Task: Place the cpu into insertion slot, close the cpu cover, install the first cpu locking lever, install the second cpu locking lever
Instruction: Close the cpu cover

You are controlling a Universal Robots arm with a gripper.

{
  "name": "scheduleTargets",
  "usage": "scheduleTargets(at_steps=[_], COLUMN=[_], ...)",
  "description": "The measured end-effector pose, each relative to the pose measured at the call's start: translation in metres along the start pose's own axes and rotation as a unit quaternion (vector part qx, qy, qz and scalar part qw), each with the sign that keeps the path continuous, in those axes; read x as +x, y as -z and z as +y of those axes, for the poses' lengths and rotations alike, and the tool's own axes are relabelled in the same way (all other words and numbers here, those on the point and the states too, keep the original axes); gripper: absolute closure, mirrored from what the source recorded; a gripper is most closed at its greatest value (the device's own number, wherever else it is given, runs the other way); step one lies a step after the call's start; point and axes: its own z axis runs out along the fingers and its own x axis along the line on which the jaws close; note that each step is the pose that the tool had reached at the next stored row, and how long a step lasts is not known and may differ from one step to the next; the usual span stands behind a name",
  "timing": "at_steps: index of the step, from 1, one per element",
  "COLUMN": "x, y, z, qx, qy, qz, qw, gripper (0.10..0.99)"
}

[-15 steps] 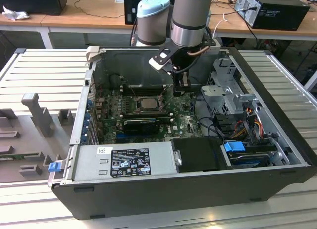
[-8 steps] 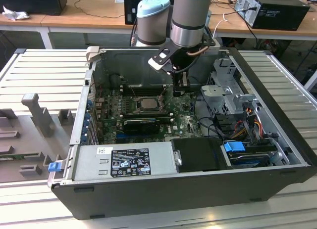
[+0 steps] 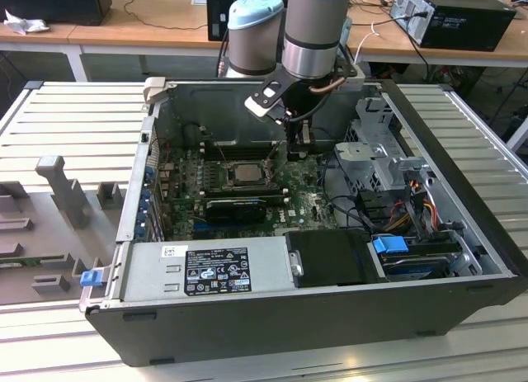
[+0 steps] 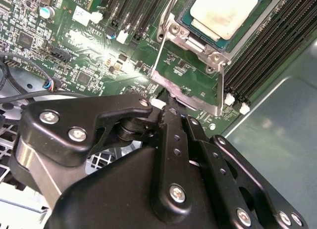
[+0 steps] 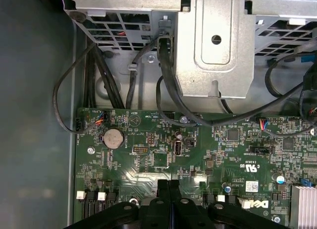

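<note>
The cpu (image 4: 223,11) lies flat in the insertion slot (image 4: 198,42), silver top up; in the exterior view the cpu (image 3: 245,172) sits mid-board inside the open computer case. The cpu cover (image 4: 185,93), a thin grey metal frame, stands tilted up from the slot, with green board showing through its window. My gripper (image 4: 167,104) is shut, its tips right at the cover's raised free edge; I cannot tell whether they touch it. In the first wrist view the gripper (image 5: 168,183) shows two black fingers pressed together. The arm reaches into the case from behind, with the gripper (image 3: 293,139) beside the slot.
Long black memory slots (image 4: 257,61) flank the socket. A metal drive cage (image 5: 218,46) with black cables (image 5: 166,90) stands past the board's edge. A black graphics card (image 3: 235,209) and a power supply (image 3: 214,271) lie nearer the case front. The case wall (image 4: 277,130) is close.
</note>
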Motion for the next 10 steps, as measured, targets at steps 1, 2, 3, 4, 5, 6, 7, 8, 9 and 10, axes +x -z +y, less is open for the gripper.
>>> scheduleTargets(at_steps=[1,2,3,4,5,6,7,8,9,10], x=[0.0,0.0,0.0001,0.0001,0.0001,0.0001,0.0001,0.0001,0.0001,0.0001], y=[0.0,0.0,0.0,0.0,0.0,0.0,0.0,0.0,0.0,0.0001], z=[-0.0003,-0.0011,-0.0016,-0.0021,-0.0028,-0.0034,-0.0039,-0.0041,-0.0044,-0.0047], qx=[0.0,0.0,0.0,0.0,0.0,0.0,0.0,0.0,0.0,0.0], qy=[0.0,0.0,0.0,0.0,0.0,0.0,0.0,0.0,0.0,0.0], qz=[0.0,0.0,0.0,0.0,0.0,0.0,0.0,0.0,0.0,0.0], qw=[1.0,1.0,1.0,1.0,1.0,1.0,1.0,1.0,1.0,1.0], gripper=[0.98,0.98,0.98,0.98,0.98,0.98,0.98,0.98,0.98,0.98])
